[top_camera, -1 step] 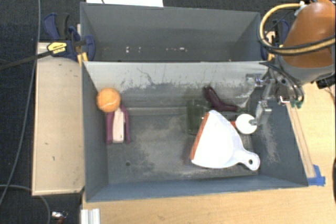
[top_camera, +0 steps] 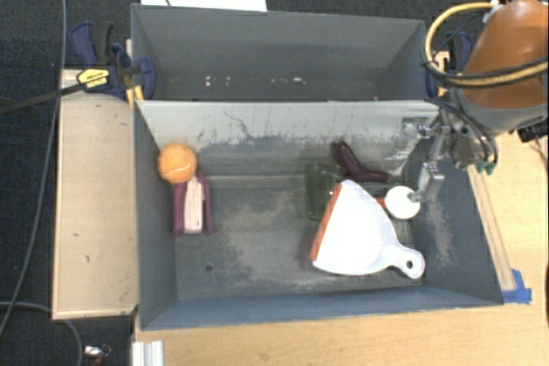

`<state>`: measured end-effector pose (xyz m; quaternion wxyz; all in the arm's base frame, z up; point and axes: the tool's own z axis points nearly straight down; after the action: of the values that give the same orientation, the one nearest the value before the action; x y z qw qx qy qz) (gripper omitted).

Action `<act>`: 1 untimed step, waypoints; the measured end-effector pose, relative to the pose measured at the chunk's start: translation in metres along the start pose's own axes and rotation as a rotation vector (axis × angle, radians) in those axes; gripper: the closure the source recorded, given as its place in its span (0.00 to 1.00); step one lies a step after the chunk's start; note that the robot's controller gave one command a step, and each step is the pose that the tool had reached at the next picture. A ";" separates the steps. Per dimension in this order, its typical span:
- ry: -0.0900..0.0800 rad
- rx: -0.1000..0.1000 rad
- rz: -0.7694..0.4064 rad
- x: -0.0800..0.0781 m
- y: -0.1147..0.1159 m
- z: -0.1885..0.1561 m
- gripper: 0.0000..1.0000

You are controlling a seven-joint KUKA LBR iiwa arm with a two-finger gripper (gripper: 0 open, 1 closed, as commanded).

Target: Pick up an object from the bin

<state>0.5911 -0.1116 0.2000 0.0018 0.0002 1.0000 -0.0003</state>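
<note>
My gripper (top_camera: pixel 427 181) hangs over the right side of the bin, near the right wall. Just below and left of it lies a small white round thing (top_camera: pixel 400 203). That thing touches the upper right edge of a white scoop (top_camera: pixel 360 234) with an orange-red left edge and a short handle pointing right. A dark maroon curved piece (top_camera: pixel 353 163) lies left of the gripper by the back wall. A dark green see-through piece (top_camera: pixel 320 191) sits partly under the scoop's left edge.
At the bin's left side an orange ball (top_camera: pixel 177 163) rests against the back wall. A purple and pink block (top_camera: pixel 190 207) lies right below it. Bare floor stretches between the block and the scoop.
</note>
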 end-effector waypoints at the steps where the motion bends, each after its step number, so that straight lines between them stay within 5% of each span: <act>1: -0.005 0.000 -0.209 0.111 0.000 0.130 0.00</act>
<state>0.4803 -0.1120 0.0700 0.0041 -0.1040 0.9946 -0.0006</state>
